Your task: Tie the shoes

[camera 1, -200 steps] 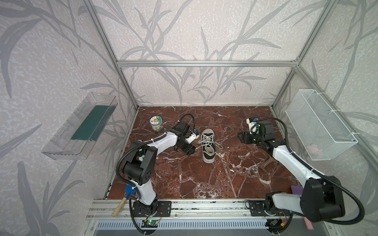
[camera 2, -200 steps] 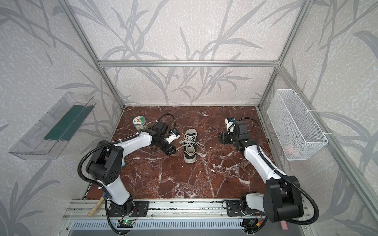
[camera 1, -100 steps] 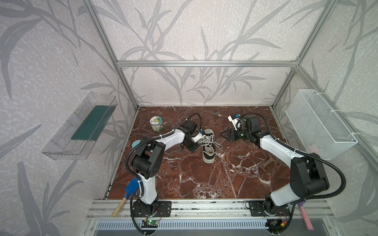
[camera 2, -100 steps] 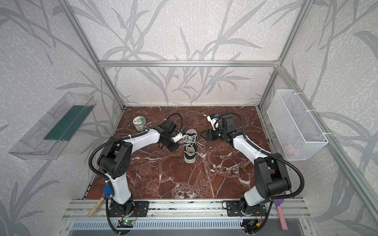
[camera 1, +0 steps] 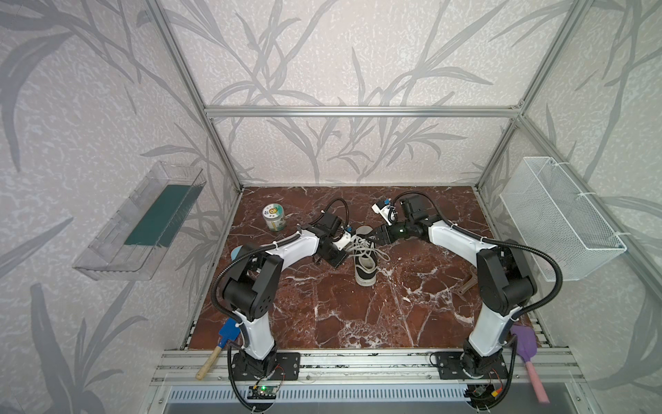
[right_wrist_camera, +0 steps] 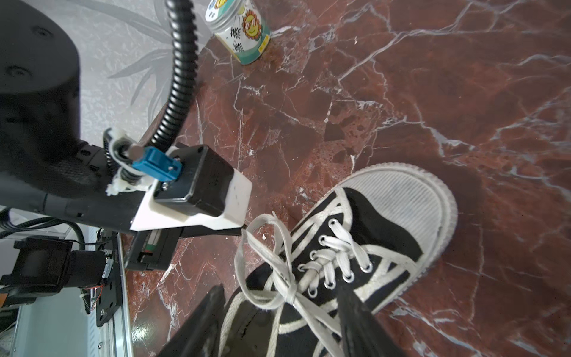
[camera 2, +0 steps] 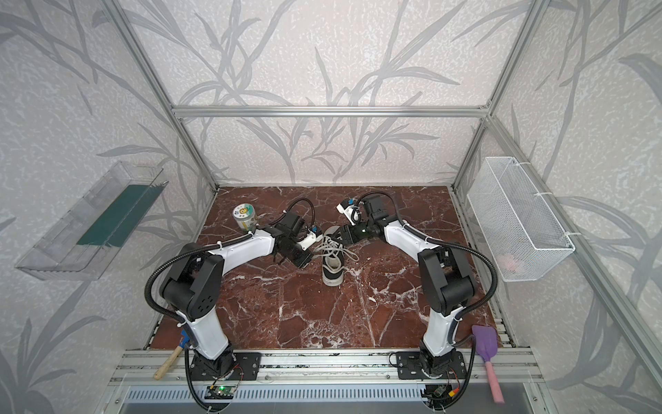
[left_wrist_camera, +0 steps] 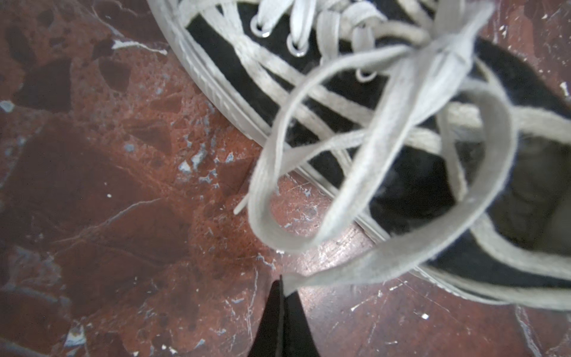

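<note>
The black canvas shoe [camera 1: 365, 261] with white toe cap lies mid-table in both top views, toe toward the back edge. Its white laces [right_wrist_camera: 289, 292] cross in a loose knot over the tongue. My left gripper [left_wrist_camera: 281, 286] is shut on the end of one lace strand [left_wrist_camera: 386, 262], just left of the shoe [camera 2: 332, 265]. A loose lace loop [left_wrist_camera: 262, 191] hangs over the marble. My right gripper [right_wrist_camera: 281, 309] is open, its fingers [right_wrist_camera: 210, 315] straddling the shoe's laces. In a top view it sits at the right of the shoe's toe end.
A printed tin can [camera 1: 274, 217] stands at the back left. A brown object [camera 1: 465, 283] lies at the right. A blue spatula [camera 1: 224, 340] and a purple spatula [camera 1: 526, 347] rest at the front corners. A wire basket [camera 1: 559, 218] and a clear tray [camera 1: 143, 222] hang on the side walls.
My left gripper has shut on the lace end beside the shoe. My right arm swung in from the back right to the shoe's toe end and laces, its jaws narrowing a little.
</note>
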Tool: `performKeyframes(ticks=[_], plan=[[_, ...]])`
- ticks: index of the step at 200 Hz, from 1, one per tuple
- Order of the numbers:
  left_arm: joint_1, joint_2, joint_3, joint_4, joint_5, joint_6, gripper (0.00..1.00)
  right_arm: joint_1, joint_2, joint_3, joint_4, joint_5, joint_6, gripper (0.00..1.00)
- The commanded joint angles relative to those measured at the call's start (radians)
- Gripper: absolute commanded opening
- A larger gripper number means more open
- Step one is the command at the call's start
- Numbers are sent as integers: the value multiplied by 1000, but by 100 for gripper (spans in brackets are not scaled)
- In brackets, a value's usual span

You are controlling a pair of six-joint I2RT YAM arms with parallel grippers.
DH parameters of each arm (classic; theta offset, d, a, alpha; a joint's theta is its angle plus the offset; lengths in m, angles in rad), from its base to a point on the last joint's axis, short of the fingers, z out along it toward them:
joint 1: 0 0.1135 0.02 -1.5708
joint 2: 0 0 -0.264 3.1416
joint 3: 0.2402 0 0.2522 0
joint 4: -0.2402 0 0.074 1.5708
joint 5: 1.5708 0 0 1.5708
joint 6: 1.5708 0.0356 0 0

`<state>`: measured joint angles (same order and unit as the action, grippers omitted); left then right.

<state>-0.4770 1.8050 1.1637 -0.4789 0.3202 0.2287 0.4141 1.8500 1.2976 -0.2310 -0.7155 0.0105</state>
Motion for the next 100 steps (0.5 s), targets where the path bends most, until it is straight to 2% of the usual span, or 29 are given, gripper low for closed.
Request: performKeyframes(ticks=[1,100], plan=[[-1,-38,-24,33,36,-47,0,31,44,67,-102,-6,-86,57],[-1,-41,-61,58,53,-93,0,100,185,201,-192,24,-176,53]])
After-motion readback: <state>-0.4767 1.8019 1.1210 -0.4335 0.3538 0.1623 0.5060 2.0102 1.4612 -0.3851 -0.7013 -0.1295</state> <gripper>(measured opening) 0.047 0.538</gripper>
